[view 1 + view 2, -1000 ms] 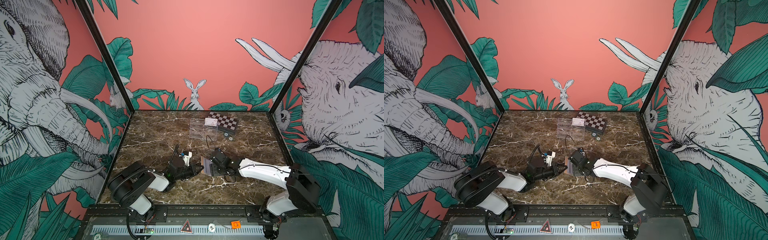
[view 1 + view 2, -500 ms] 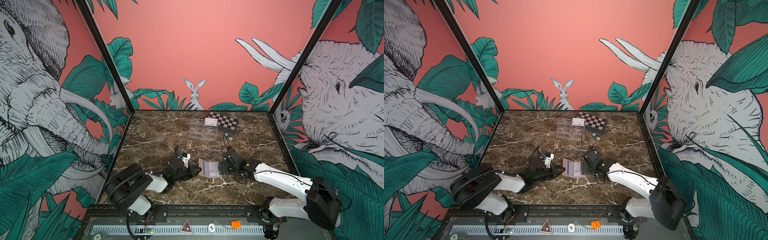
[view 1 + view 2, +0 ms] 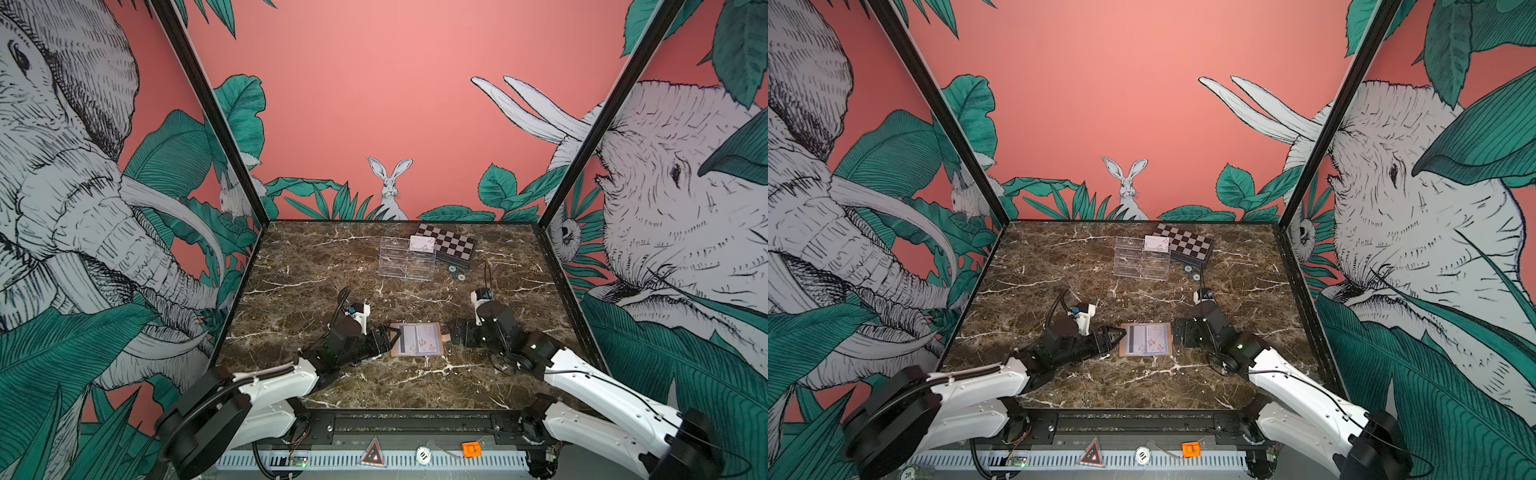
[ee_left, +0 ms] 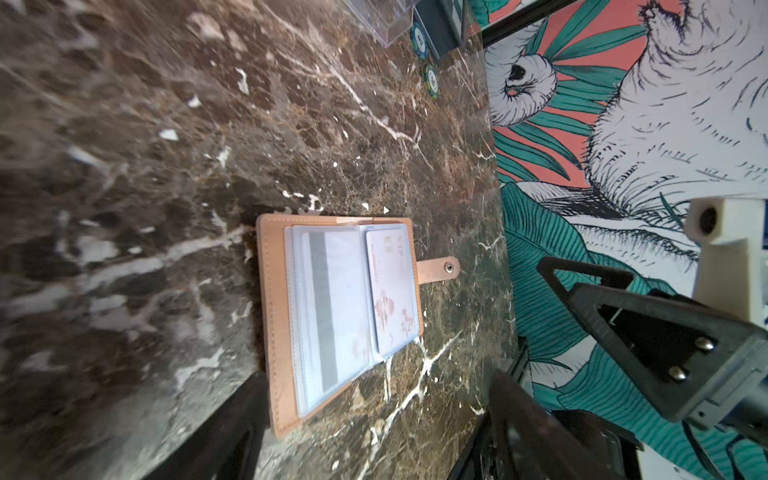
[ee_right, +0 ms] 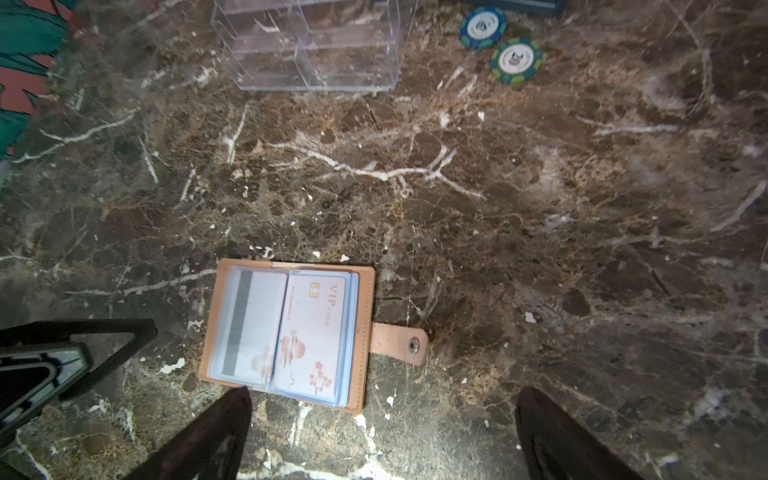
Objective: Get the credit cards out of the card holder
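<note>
- Early in the task, judging by the card holder (image 5: 286, 328): opened flat on the table (image 5: 540, 208), snap tab (image 5: 399, 343) undone, sleeves not yet emptied.
- Left to pull out: the credit cards (image 4: 353, 299) seen in the sleeves, namely a striped card (image 5: 249, 324) on the page nearer the left gripper (image 3: 385, 338) and a VIP card (image 5: 311, 332) on the page nearer the right gripper (image 3: 457, 332).
- Possibly one out already: a pale card (image 3: 422, 243) on the clear tray (image 3: 405, 266), well beyond both grippers, too small to identify for sure.
- Between the two grippers, directly ahead of each: the holder itself, gripped by neither.
- Left gripper: released, spread wide, grasping nothing.
- Held low over the table, tips just beside the holder's striped-card edge, with one corner of the holder framed between the fingers (image 4: 232, 436) in the left wrist view.
- Right gripper: likewise released and empty, fingers (image 5: 561, 436) far apart.
- Held low too, aimed at the tab side and near the tab, with no contact evident.
- Both arms reaching forward from the near rail, wrists turned inward, grippers facing each other across the holder.
- Next, in all likelihood: pinning the holder with one gripper and pinching a card edge with the other.
</note>
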Available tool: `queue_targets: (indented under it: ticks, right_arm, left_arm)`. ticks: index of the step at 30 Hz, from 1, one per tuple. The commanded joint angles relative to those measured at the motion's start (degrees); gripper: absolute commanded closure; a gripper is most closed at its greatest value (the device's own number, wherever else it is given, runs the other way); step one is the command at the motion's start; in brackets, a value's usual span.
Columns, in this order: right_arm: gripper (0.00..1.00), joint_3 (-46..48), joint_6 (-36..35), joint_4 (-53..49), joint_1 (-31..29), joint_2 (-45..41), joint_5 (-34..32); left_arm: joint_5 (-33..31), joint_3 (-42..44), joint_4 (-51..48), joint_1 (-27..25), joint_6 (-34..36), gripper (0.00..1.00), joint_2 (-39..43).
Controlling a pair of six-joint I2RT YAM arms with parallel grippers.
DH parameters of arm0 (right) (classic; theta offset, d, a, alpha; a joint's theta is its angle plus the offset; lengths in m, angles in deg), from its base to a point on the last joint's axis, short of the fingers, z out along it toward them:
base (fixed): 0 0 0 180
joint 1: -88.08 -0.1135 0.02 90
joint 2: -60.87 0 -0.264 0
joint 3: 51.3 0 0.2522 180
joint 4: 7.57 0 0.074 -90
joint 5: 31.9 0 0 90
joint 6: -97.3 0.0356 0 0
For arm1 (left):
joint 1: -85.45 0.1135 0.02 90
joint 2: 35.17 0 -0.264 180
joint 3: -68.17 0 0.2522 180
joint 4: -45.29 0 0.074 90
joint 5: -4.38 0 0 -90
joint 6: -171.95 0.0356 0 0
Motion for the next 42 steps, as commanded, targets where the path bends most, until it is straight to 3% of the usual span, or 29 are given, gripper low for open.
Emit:
queue_targets:
  ticks: [1, 4, 8, 15, 19, 24, 34, 42]
  right_arm:
    - [0.02, 0.58, -2.72, 1.17, 1.26, -3.12, 0.16]
    - [0.02, 0.61, -2.59, 1.68, 3.57, -4.75, 4.73]
    - [0.04, 0.33, -1.08, 3.18, 6.66, -4.63, 10.76]
    - [0.14, 0.05, 2.79, 10.6, 11.25, -0.36, 23.6]
    - [0.16, -0.68, 2.36, 12.28, 12.51, 2.88, 26.68]
    - [0.25, -0.97, 4.07, 16.32, 13.76, 8.44, 32.2]
    - [0.49, 1.82, 9.15, 26.83, 13.71, 16.65, 36.74]
    - [0.62, 2.52, 9.7, 29.3, 11.93, 20.93, 36.99]
  left_arm:
    - [-7.0, -3.81, -16.08, -0.33, 5.27, 0.08, 7.71]
    - [-9.42, -6.57, -22.01, -0.19, 8.25, 0.02, 12.8]
    - [-8.88, -10.38, -24.4, -0.19, 10.71, 0.01, 14.07]
    - [-2.75, -14.08, -19.64, -0.19, 9.65, 0.01, 6.6]
    - [1.05, -13.61, -12.88, -0.26, 7.48, 0.02, 1.54]
    - [4.23, -13.17, -7.17, -0.27, 5.03, 0.05, -4.27]
    - [8.54, -11.55, 4.6, -0.4, -2.24, 0.1, -15.61]
    - [9.45, -11.15, 5.72, -0.36, -3.36, 0.14, -18.02]
